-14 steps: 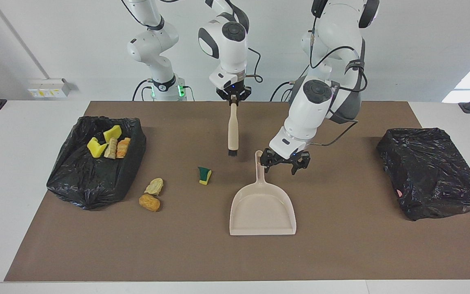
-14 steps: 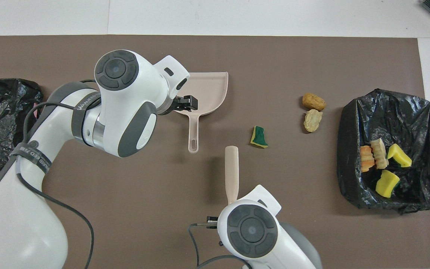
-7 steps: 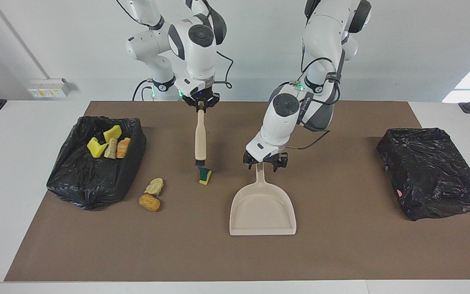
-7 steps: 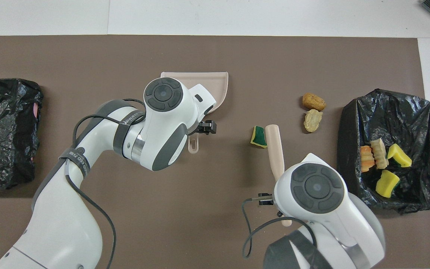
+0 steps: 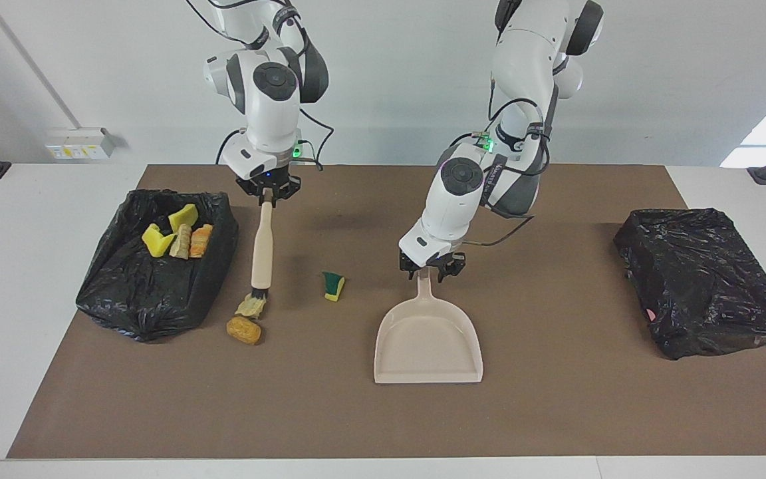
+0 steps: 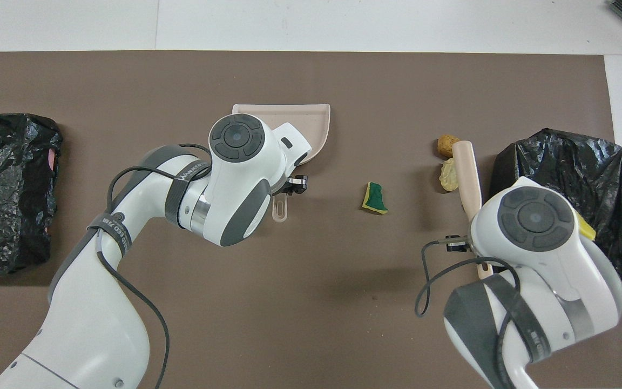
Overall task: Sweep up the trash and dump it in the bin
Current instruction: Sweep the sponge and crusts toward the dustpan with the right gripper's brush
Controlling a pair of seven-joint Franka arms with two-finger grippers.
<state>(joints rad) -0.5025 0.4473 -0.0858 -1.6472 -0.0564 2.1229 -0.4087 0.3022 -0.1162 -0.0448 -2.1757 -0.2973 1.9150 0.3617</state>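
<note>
Item: right gripper [image 5: 268, 193] pinches brush [image 5: 262, 249], bristles on pale wad [image 5: 251, 305], frame lower-left. Left gripper [image 5: 431, 266] clasps dustpan [image 5: 428, 342] handle. Sweep low toward pan; you collect sponge piece [image 5: 333, 285] en route.

Glossy crinkled black plastic bag [image 5: 150, 293]; smooth matt beige plastic dustpan [image 5: 427, 346]; matt brown mat [image 5: 556, 399].

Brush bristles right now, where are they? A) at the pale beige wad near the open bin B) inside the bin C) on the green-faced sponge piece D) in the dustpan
A: in the facing view the brush, held by the right gripper, has its bristles down at the pale beige wad, with the green-faced sponge piece and the dustpan lying apart from it.
</note>
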